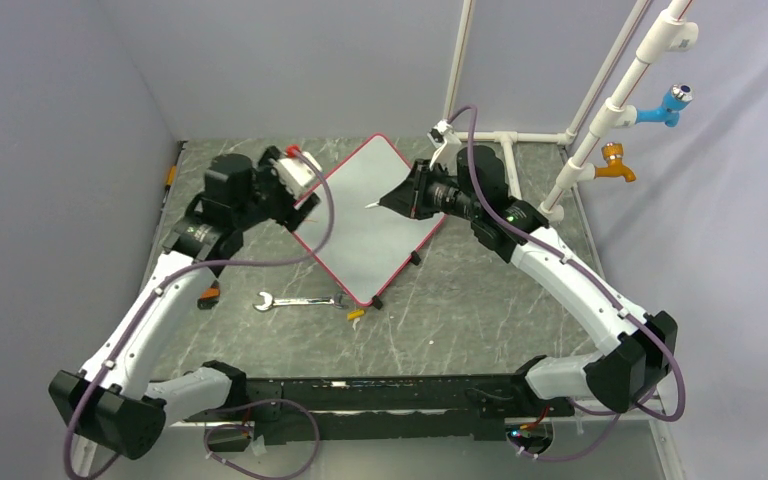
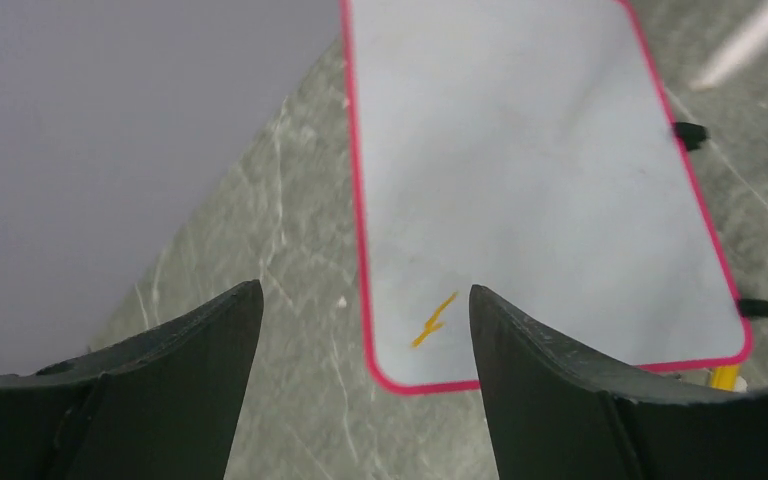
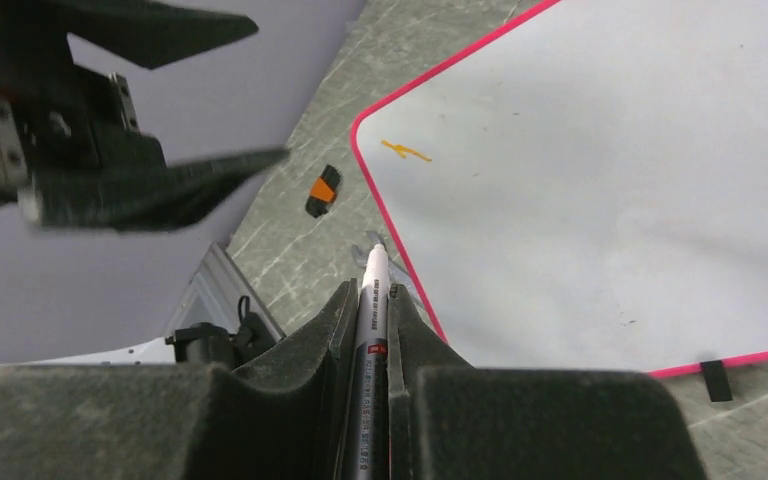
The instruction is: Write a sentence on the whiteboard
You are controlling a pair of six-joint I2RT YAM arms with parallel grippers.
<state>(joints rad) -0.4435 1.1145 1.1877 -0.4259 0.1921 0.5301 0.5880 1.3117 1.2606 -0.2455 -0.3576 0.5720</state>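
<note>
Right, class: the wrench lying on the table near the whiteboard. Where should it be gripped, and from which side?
Probably the straight shank of the wrench, midway between its heads, from straight above. It lies flat on the table, running left to right in the top view, so closing across its narrow width suits best.

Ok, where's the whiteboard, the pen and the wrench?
whiteboard [image 1: 362,238], top view, middle of its white face.
pen [image 3: 370,340], right wrist view, middle of its barrel.
wrench [image 1: 303,300], top view, middle of its handle.
</note>
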